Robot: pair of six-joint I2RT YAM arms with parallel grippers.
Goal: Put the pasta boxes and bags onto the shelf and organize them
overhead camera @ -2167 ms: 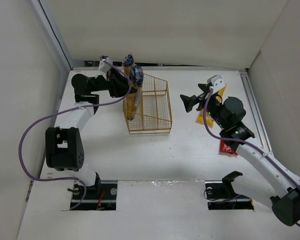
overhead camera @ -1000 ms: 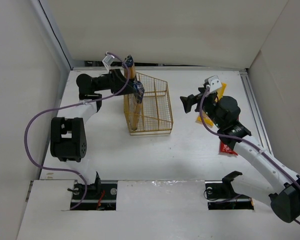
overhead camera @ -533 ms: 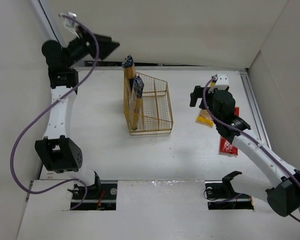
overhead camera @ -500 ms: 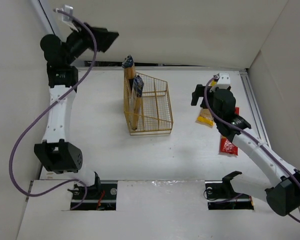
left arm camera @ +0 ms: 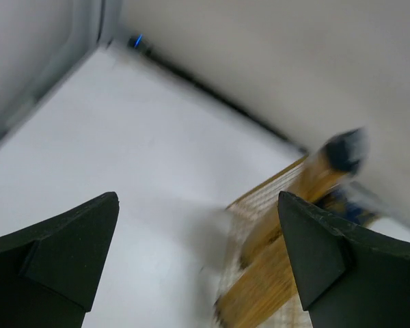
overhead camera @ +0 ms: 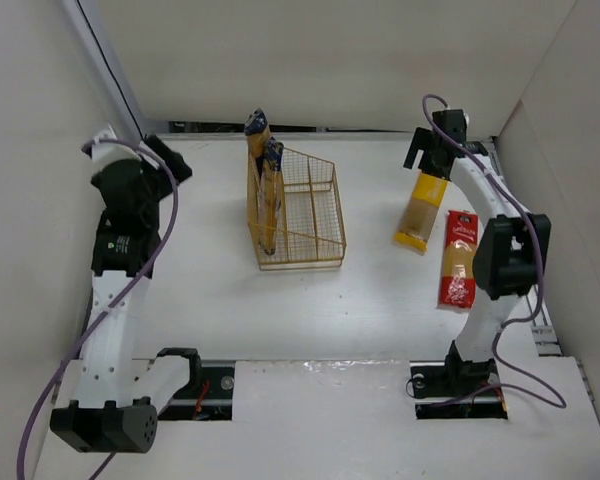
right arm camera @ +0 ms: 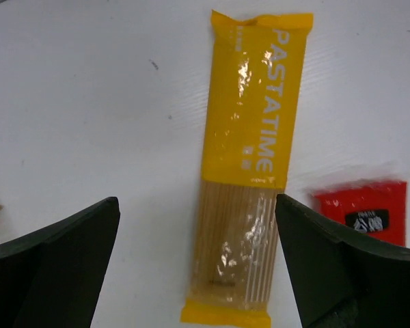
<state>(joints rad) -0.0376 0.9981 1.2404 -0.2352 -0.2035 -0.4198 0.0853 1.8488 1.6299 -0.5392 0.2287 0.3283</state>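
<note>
The shelf (overhead camera: pixel 310 215) is seen at mid-tabletop (overhead camera: pixel 210 290), with the black-ended pack (overhead camera: pixel 257 130) and the blue-ended pack (overhead camera: pixel 273 158) stood on end along its left side. The left fingers (left arm camera: pixel 61 253) are spread wide and empty, held near the left wall (overhead camera: pixel 40 200), well apart from the shelf. The right fingers (right arm camera: pixel 55 253) are likewise spread wide with nothing gripped, above the yellow pack (right arm camera: pixel 249 157). This pack is laid flat with the red-ended pack (right arm camera: pixel 361 215) near its right side.
</note>
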